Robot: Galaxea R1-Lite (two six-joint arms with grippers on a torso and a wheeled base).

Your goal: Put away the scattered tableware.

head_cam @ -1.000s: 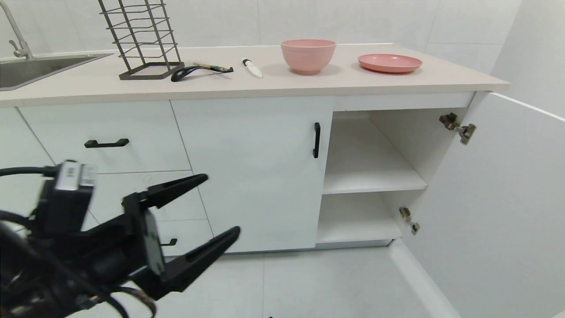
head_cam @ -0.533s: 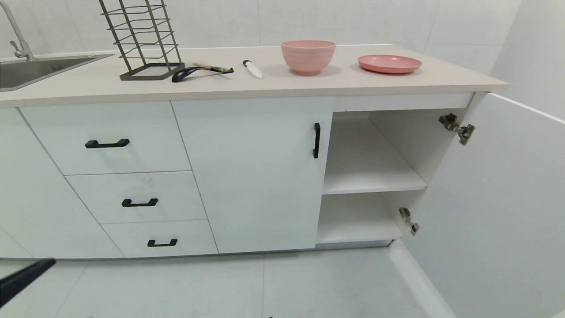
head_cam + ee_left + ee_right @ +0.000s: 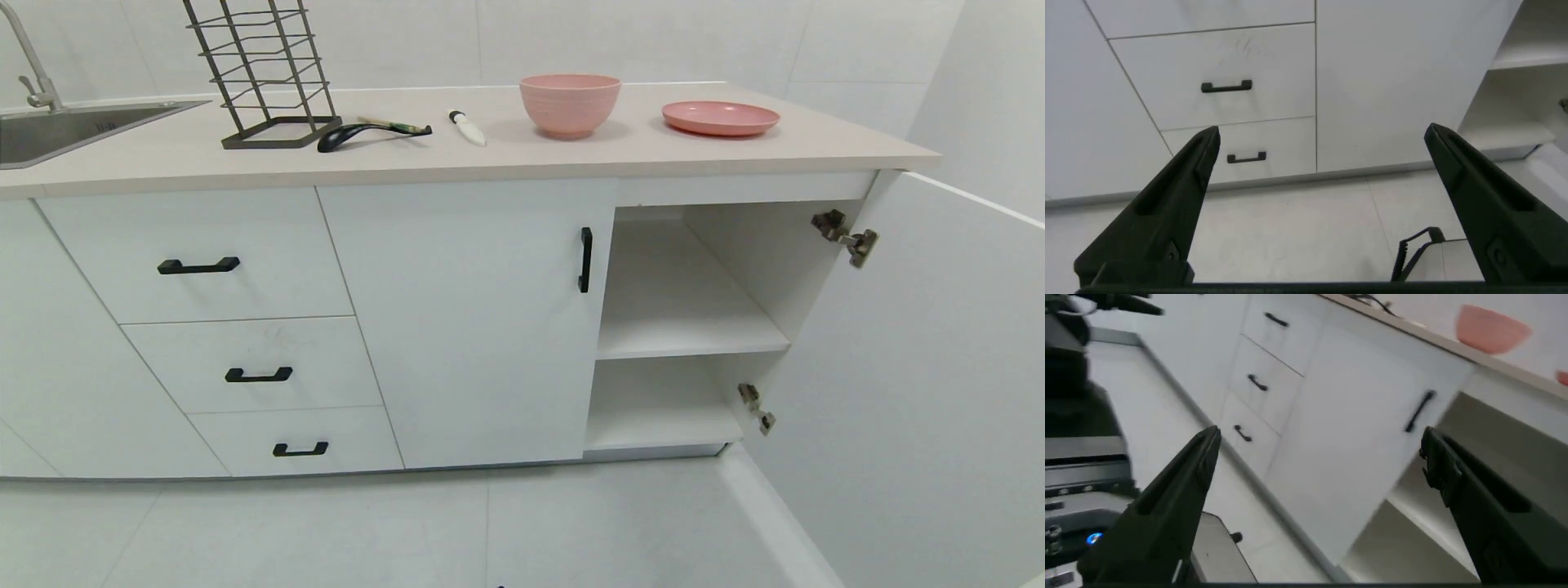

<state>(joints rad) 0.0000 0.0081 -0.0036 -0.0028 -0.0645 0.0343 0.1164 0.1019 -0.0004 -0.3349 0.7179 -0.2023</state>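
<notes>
Eyeing the round pink bowl (image 3: 570, 102) sitting on the pale bench (image 3: 163, 155) near the flat pink plate (image 3: 720, 117), likely light, stiff, slippery, wanting a rim pinch, with left gripper (image 3: 1323, 131) and right gripper (image 3: 1320, 434) gaping empty.

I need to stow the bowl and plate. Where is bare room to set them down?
Both shelves of the open cabinet are bare: the upper shelf and the lower shelf under it. On the countertop, the strip between sink and rack is free. It is crowded from the rack past the black spoon to the bowl.
</notes>
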